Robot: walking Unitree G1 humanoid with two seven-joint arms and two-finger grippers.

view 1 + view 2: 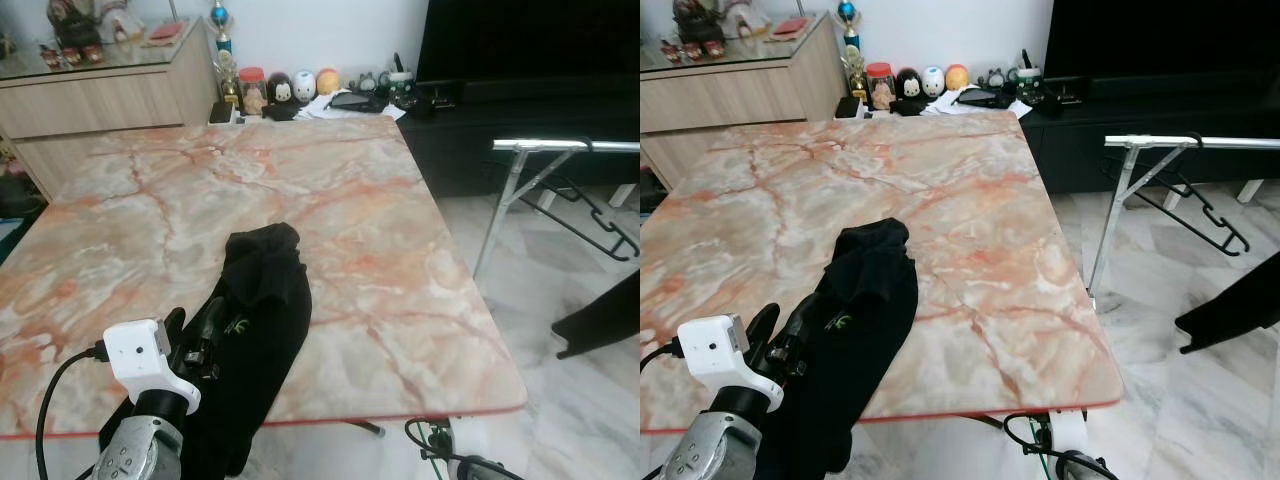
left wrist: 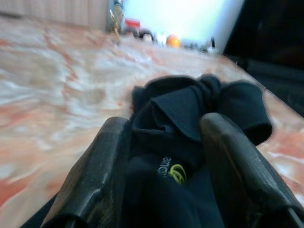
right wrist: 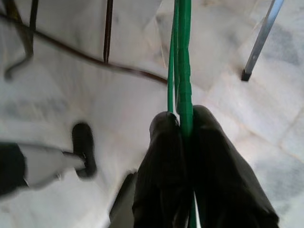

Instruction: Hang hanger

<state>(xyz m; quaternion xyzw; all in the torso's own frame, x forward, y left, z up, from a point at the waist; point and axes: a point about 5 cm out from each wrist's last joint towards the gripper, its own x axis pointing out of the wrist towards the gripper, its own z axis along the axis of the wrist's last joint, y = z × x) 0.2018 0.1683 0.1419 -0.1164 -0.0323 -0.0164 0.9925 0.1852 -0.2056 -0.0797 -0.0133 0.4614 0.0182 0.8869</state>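
A black garment with a small yellow-green logo lies over the near edge of the marble table. My left gripper is at that edge, and its two fingers are open over the garment's cloth. In the right wrist view my right gripper is low over the tiled floor, shut on a thin green hanger. Part of the green hanger shows below the table's front edge. A silver clothes rail stands to the right of the table.
A black hanger hangs on the rail, with a dark cloth lower on the right. Figurines and jars stand behind the table's far end, beside a wooden cabinet and a black TV unit. The table's metal legs stand on the floor.
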